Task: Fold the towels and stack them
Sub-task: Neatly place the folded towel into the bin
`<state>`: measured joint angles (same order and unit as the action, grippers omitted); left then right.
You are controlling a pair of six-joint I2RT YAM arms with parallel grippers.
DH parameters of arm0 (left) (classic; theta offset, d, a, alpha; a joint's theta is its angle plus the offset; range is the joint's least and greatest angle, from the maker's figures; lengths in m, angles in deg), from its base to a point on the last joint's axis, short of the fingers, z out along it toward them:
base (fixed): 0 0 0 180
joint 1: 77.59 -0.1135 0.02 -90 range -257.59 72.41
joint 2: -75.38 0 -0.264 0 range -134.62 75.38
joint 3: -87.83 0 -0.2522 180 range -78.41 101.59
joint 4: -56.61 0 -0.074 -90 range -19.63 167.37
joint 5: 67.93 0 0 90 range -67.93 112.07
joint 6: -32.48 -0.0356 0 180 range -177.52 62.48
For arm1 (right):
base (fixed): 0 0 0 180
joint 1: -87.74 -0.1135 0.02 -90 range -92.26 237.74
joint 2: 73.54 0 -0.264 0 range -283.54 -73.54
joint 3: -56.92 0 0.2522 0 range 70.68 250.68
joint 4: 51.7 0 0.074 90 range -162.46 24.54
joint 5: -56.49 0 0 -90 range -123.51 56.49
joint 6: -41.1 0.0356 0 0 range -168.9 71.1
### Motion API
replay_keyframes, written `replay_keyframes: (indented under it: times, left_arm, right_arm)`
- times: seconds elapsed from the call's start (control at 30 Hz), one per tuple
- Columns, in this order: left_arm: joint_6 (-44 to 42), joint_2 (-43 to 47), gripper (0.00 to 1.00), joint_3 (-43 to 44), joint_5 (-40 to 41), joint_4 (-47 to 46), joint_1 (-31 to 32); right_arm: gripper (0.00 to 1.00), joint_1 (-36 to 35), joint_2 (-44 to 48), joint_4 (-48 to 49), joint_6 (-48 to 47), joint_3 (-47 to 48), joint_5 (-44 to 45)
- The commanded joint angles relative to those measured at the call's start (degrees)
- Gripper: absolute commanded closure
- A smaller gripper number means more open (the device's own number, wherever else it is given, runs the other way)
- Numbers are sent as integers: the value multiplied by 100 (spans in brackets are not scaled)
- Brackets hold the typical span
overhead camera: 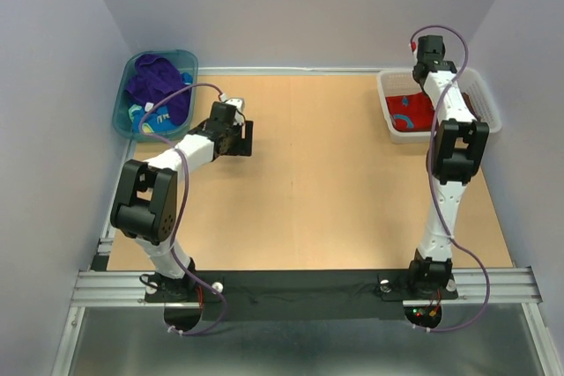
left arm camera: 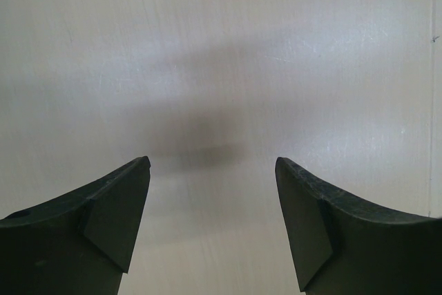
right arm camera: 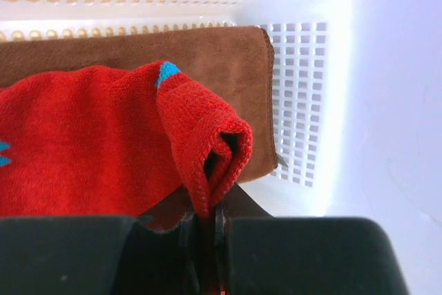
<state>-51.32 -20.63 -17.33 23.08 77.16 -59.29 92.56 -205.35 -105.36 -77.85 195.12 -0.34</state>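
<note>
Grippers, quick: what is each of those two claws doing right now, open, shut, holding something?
The left gripper is open, holding nothing.
The right gripper is shut on the red towel in the white basket.

From above and behind the arm bases we look steeply down on the whole table. Our left wrist view looks past the left gripper at a pale blank surface. Our right wrist view sits very close over the red towel in the white mesh basket; the overhead view shows both too.
</note>
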Motion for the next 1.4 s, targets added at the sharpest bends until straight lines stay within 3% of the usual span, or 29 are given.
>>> replay_keyframes:
  times: [0.0, 0.03, 0.1, 0.13, 0.17, 0.23, 0.27, 0.37, 0.47, 0.63, 0.8, 1.37]
  left_arm:
    - [-101, -23, 16, 27, 162, -55, 68]
    - [-110, -23, 16, 27, 179, -55, 77]
    - [-110, -32, 16, 27, 197, -55, 103]
    - [-110, -41, 16, 27, 215, -46, 120]
    - [-110, -41, 16, 36, 223, -37, 129]
    - [-110, -32, 16, 36, 258, -28, 156]
    - [-119, -32, 16, 36, 276, -28, 165]
    - [-119, 12, 16, 36, 311, -19, 191]
    - [-136, 91, 16, 44, 399, -11, 235]
    - [-136, 389, 16, 27, 566, -11, 279]
    - [-119, 907, 16, -78, 742, -133, 296]
    - [356, 4492, 15, -1588, 2763, -863, 349]
  right_arm:
    - [89, 28, -73, 571, -76, -43, 278]
    - [85, 28, -90, 606, -76, -78, 295]
    - [65, 28, -152, 711, -76, -96, 462]
    - [48, 28, -178, 755, -67, -104, 541]
    - [42, 28, -239, 782, -58, -122, 742]
    - [36, 45, -292, 975, 55, -122, 1076]
    - [27, 89, -354, 1019, 152, -52, 1495]
    - [20, 221, -337, 1090, 652, 124, 2270]
    - [13, 283, -65, 1098, 1031, 133, 2449]
    - [4, 283, 1004, 1098, 1776, -611, 1958]
    - [0, 283, 2324, 1098, 2586, -1694, 701]
    - [0, 283, 7077, 1125, 4037, -4779, -1242]
